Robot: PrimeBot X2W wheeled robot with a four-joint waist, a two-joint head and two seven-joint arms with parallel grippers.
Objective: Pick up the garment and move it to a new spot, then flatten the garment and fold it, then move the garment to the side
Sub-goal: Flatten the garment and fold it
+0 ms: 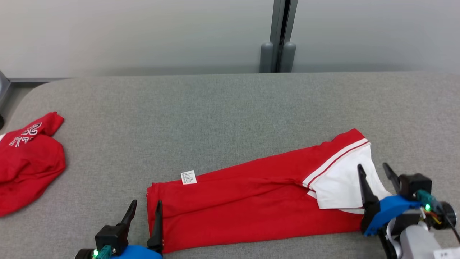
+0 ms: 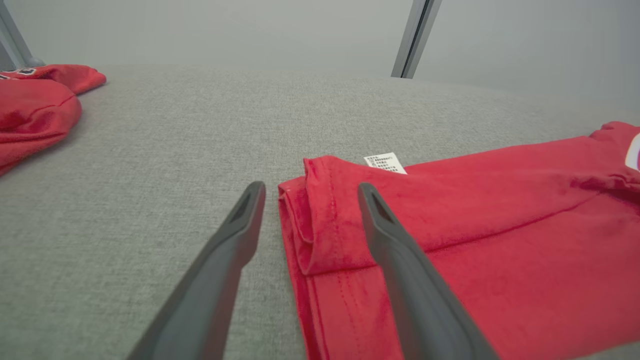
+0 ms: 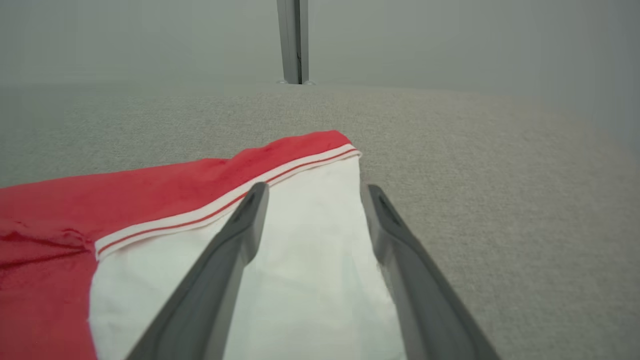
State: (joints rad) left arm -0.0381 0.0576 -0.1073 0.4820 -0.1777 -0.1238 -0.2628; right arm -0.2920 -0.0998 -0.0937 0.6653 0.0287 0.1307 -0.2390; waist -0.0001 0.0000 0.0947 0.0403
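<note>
Garment (image 1: 251, 201) is laid as a long folded strip, near side of desk (image 1: 230, 108), centre-right. L gripper (image 1: 146, 203) and R gripper (image 1: 372, 165) are spread apart at its ends, nothing clamped. Risk: if only the top layer is pinched, the fold may be pulled open.

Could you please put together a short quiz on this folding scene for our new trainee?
1. True or false: the left gripper and the right gripper both stand open.
2. The white label lies near the folded garment's: A left end; B right end; C middle.
3. What lies at the table's left edge?
Key: 1 true; 2 A; 3 a second crumpled red garment.
</note>
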